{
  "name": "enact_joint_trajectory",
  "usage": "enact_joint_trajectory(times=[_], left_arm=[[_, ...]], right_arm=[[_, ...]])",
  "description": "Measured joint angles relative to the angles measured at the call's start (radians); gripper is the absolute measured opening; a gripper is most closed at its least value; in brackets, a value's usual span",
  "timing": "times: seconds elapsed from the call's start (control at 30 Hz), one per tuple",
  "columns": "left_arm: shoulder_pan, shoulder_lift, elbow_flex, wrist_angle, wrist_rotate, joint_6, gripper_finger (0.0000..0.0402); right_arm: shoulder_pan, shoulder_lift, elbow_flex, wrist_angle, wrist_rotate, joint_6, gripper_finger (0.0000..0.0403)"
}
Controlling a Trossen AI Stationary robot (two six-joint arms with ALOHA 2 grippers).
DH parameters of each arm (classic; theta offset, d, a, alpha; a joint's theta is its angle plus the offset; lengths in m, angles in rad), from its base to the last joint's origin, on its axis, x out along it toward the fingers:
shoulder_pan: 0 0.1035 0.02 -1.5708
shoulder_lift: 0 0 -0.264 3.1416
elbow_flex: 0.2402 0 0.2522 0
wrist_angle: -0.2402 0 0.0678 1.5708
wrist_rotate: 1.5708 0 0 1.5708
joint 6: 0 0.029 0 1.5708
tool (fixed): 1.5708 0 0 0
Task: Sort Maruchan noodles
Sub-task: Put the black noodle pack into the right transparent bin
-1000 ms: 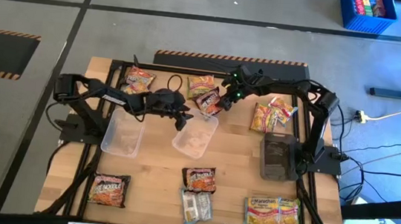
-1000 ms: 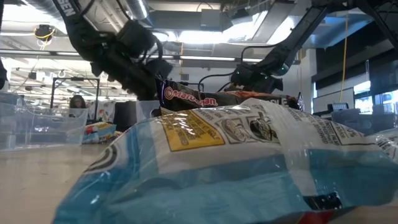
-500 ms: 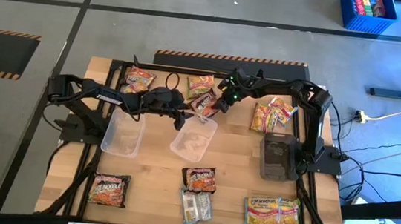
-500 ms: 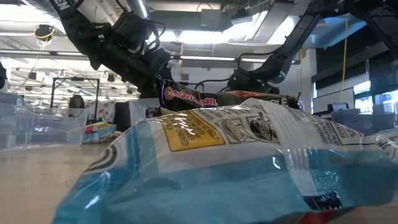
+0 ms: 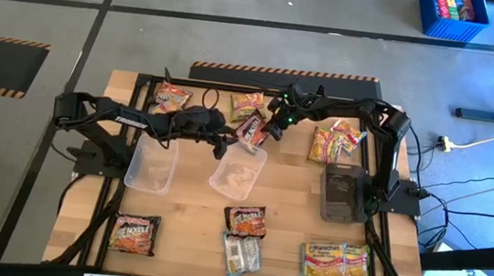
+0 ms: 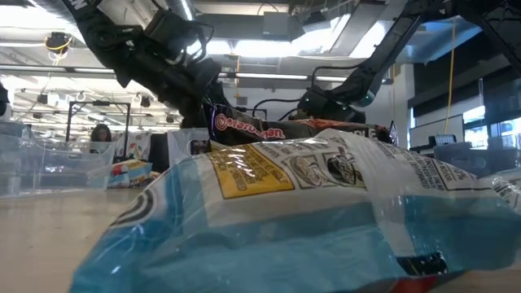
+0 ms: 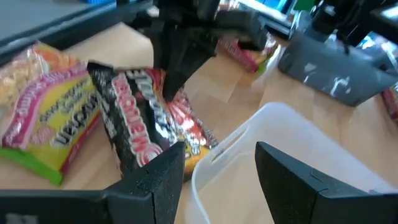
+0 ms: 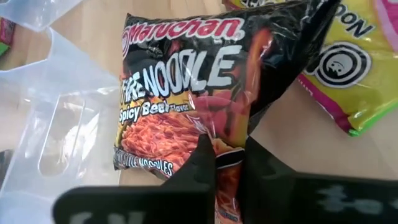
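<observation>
"Maruchan", "Fire Noodle" and "Spicy Beef Flavor" are printed on the dark packet (image 8: 199,93); "Maruchan" is read on the near-right packet (image 5: 336,260).

You see grey floor (image 5: 239,36) with hazard stripes (image 5: 4,44) around the wooden bench (image 5: 188,215), a blue crate (image 5: 451,14), and ceiling lights (image 6: 269,49).

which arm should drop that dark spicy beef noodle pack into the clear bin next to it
The right. Its gripper is already shut on the dark pack, held at the edge of the clear bin. The left gripper is open at that bin's rim, holding nothing.
</observation>
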Motion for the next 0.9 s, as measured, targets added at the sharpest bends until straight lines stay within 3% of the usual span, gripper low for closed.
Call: enact_joint_trajectory(times=[0.33, 0.7, 0.9], left_arm=[[0.0, -0.103, 0.0, -0.018, -0.011, 0.017, 0.019], [0.0, -0.118, 0.0, -0.037, -0.046, 0.029, 0.0191], [0.003, -0.118, 0.001, -0.033, -0.007, 0.039, 0.0218]], right_arm=[[0.0, -0.099, 0.0, -0.035, 0.12, -0.051, 0.0002], [0.0, -0.308, 0.0, -0.127, 0.207, -0.102, 0.0], [0.0, -0.437, -0.082, -0.068, 0.242, -0.098, 0.0]])
